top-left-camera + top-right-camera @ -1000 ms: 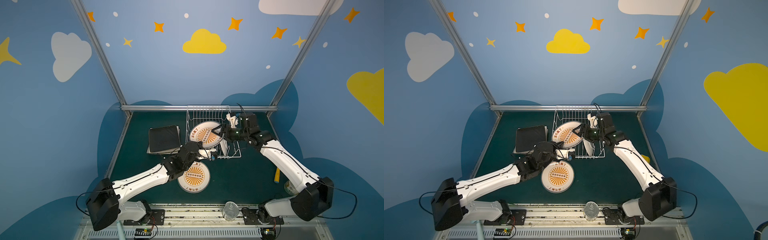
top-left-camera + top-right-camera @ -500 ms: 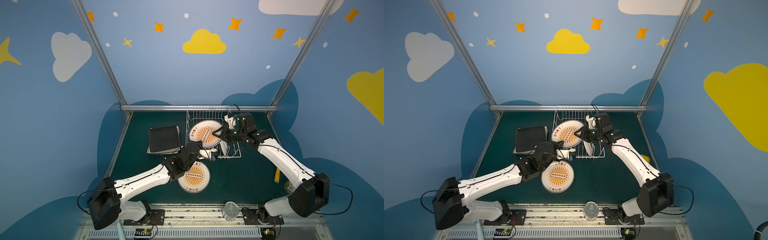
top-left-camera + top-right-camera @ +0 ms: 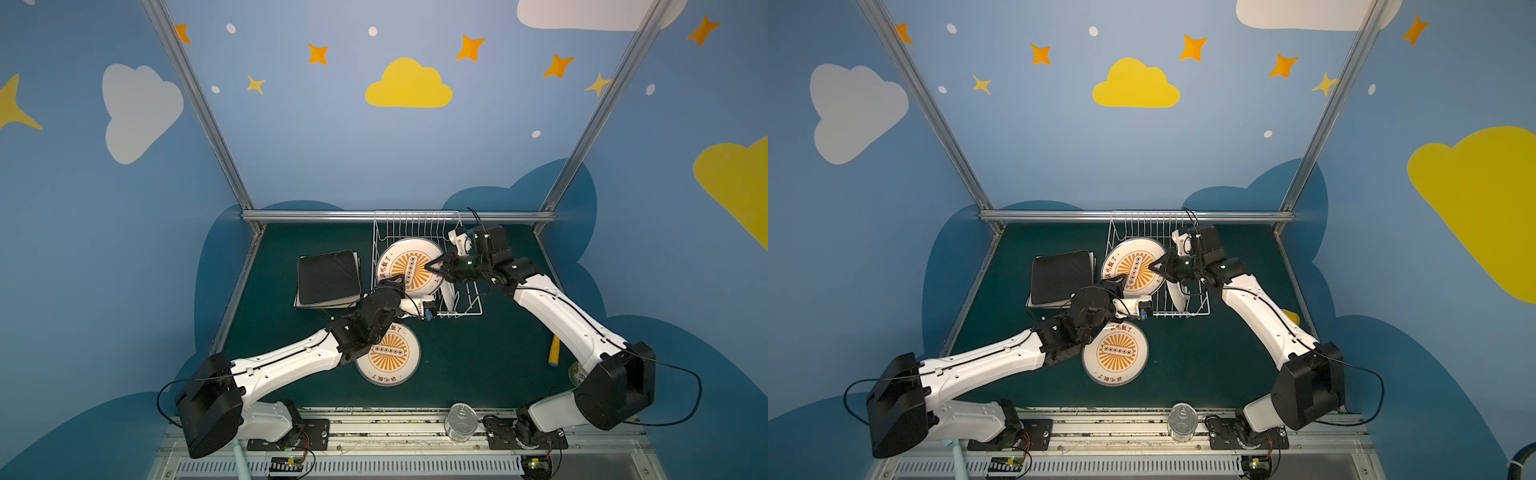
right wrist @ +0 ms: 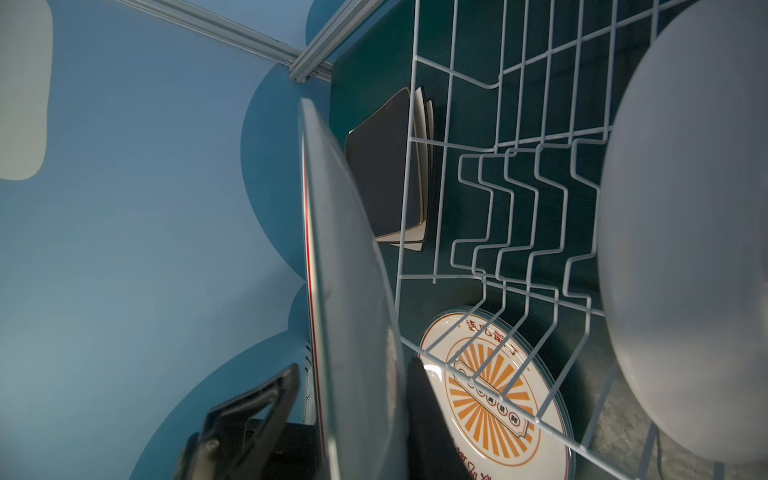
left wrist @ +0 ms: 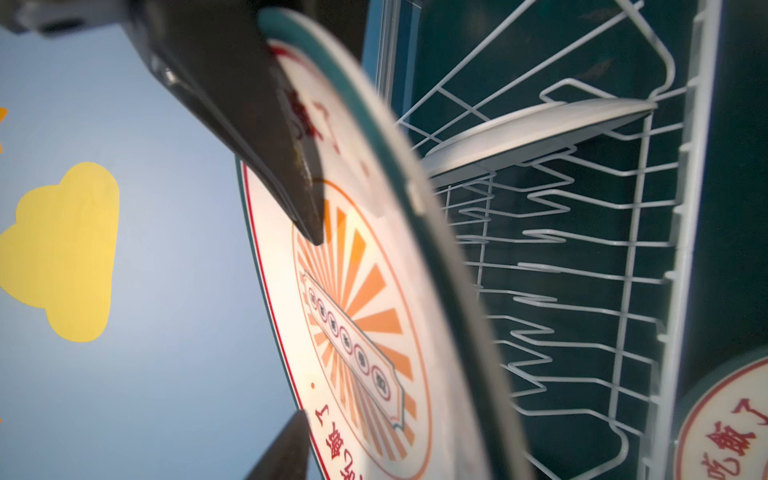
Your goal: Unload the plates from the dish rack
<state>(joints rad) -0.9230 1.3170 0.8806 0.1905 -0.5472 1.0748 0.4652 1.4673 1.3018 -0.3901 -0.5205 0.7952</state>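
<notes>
The dish rack (image 3: pixel 415 220) (image 3: pixel 1142 218) stands at the back of the green table. A round white sunburst plate (image 3: pixel 409 266) (image 3: pixel 1133 266) is tilted up in it. My right gripper (image 3: pixel 436 266) (image 3: pixel 1156 266) is shut on that plate's right rim; the right wrist view shows the plate (image 4: pixel 345 291) edge-on between both fingers (image 4: pixel 257 407). My left gripper (image 3: pixel 399 282) (image 3: pixel 1119 284) is open at the plate's lower left rim, one finger (image 5: pixel 286 449) off its face, the other beside its rim. A plain white plate (image 3: pixel 448 293) (image 4: pixel 685 249) stands on edge in the rack.
A second sunburst plate (image 3: pixel 388 353) (image 3: pixel 1115 353) lies flat on the table in front of the rack. A black square plate (image 3: pixel 328 277) (image 3: pixel 1061 276) tops a stack of cream ones, left of the rack. A yellow-handled tool (image 3: pixel 555 351) lies at the right, a can (image 3: pixel 459 419) at the front rail.
My right gripper has closed on the raised plate's right rim. My left gripper, shut on the plate's left rim before, has opened. The plate has stayed about where it was.
</notes>
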